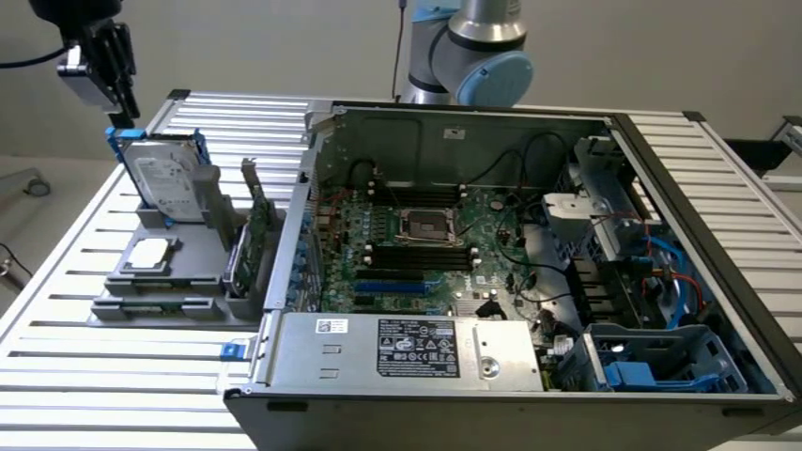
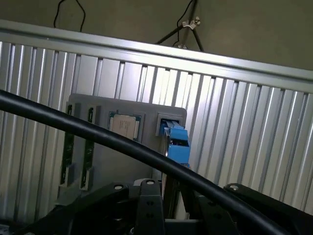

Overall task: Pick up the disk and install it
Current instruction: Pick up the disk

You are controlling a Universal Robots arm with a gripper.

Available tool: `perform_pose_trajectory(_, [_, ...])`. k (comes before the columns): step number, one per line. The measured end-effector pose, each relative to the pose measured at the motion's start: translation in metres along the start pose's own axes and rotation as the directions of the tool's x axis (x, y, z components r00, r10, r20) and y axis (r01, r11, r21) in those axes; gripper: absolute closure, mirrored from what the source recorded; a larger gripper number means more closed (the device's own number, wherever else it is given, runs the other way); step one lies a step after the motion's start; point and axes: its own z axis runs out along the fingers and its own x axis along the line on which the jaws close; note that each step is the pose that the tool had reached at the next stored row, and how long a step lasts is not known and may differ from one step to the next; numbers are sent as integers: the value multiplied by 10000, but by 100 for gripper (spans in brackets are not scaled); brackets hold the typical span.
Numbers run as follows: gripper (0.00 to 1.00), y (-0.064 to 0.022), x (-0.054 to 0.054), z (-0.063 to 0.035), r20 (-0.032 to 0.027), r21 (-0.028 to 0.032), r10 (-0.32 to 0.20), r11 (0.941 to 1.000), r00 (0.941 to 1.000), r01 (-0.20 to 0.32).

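One arm (image 1: 483, 56) rises behind the open computer case (image 1: 701, 282) at the top centre of the exterior view. Its end effector (image 1: 122, 117) hangs in the upper left of that view, pointing down over the grey holder (image 1: 163, 305). It sits right at the top blue edge of the disk (image 1: 169, 178). It is partly open and opening; whether it touches the carrier cannot be told.

There is one disk. It stands on edge in the holder on the bench (image 1: 75, 376), at the exterior view's left and outside the case, with its white label facing the camera. The wrist view looks down on its blue carrier edge in the holder slot, with one black cable (image 2: 98, 134) crossing in front.

One small square chip (image 1: 150, 252) lies on the holder in front of the disk. One thin green card (image 1: 257, 230) stands upright in the holder, at its side nearest the case. There is one case, lid off, with its motherboard exposed.
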Motion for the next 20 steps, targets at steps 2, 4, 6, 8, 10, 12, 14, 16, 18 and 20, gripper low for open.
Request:
perform_pose_trajectory(2, [64,23,-6,8,0,2,1,10000,10000,-1])
perform_pose_trajectory(4, [53,52,-13,23,0,4,2,10000,10000,-2])
perform_pose_trajectory(6, [47,66,-23,50,-2,7,2,10000,10000,-2])
perform_pose_trajectory(8, [41,65,-35,84,-4,12,2,10000,10000,-2])
perform_pose_trajectory(10, [35,62,-48,119,-4,18,3,10000,10000,-3])
perform_pose_trajectory(12, [35,61,-58,156,-5,19,3,10000,10000,-3])
perform_pose_trajectory(14, [35,58,-71,192,-6,24,3,10000,10000,-3])
perform_pose_trajectory(16, [35,56,-85,226,-6,24,3,10000,10000,-3])
perform_pose_trajectory(18, [35,56,-96,258,-7,26,3,10000,10000,-3])
perform_pose_trajectory(20, [35,56,-104,287,-6,29,1,10000,10000,-1])
